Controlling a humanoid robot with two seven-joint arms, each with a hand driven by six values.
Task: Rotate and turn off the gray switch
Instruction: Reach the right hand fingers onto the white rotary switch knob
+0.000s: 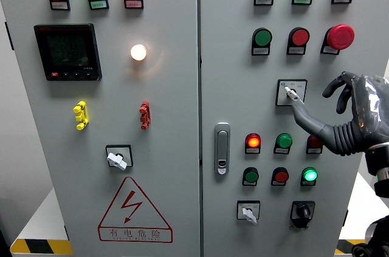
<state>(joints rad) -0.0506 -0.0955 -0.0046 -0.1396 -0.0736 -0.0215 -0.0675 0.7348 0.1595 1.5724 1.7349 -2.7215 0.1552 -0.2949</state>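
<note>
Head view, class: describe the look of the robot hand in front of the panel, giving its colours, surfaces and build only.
Only one hand shows, the right hand. Its fingers are dark gray, jointed and slender, with ribbed segments near the knuckles. The back of the hand is a glossy, partly see-through gray shell. Below it sits a black and silver cylindrical wrist. No markings can be read on it.

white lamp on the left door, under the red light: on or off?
On. The white lamp glows brightly and casts a warm halo on the gray left door around it.
</note>
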